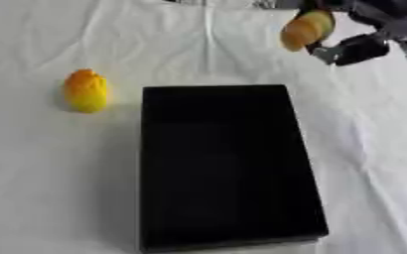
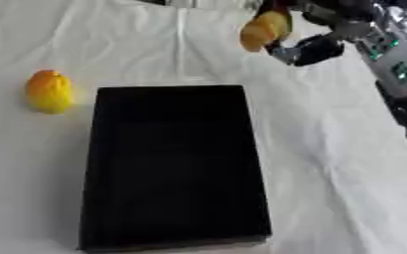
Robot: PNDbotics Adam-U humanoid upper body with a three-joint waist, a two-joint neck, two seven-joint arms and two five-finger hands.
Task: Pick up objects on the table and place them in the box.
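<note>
Right eye view shows the robot's right hand (image 2: 315,42) coming in from the upper right corner, its fingers curled round an orange, bun-like piece of food (image 2: 264,31) held up off the white cloth (image 2: 346,149). Below the hand and to its left lies the black box (image 2: 174,163), lid off, dark inside. Farther left of the hand, beyond the box's far corner, a yellow-orange fruit (image 1: 86,91) sits on the cloth, just apart from the box.

No text, label or number can be read anywhere
</note>
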